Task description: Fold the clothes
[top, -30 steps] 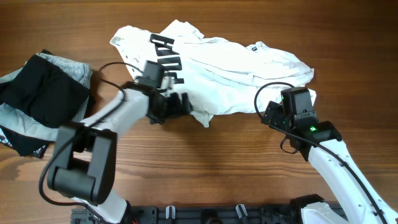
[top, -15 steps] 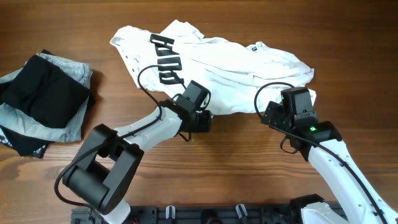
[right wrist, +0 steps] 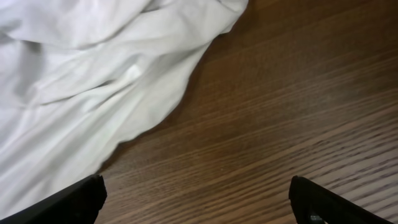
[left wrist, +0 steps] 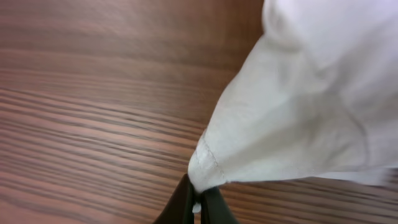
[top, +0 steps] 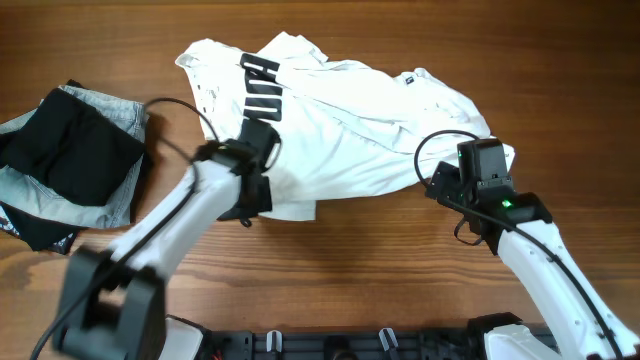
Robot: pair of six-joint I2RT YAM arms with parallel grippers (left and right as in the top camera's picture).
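Shirt (top: 350,130): white, wrinkly heap on far-middle of table (top: 330,290). Left gripper (left wrist: 200,203) pinched on hem corner at near-left edge, only fingertips biting. Right gripper (right wrist: 198,199) spread wide, empty, just beside right end.

Risks:
- thin hem slips from shallow pinch
- one-sided pull drags whole heap instead of spreading it
- left arm swing knocks folded pile (top: 70,160) at left

Long axis runs left–right, dipping slightly toward right. Label (top: 410,77) at far right, so neck probably that way; folds hide collar.

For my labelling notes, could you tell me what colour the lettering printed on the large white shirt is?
The wrinkly white shirt's lettering is black, clearest from overhead.
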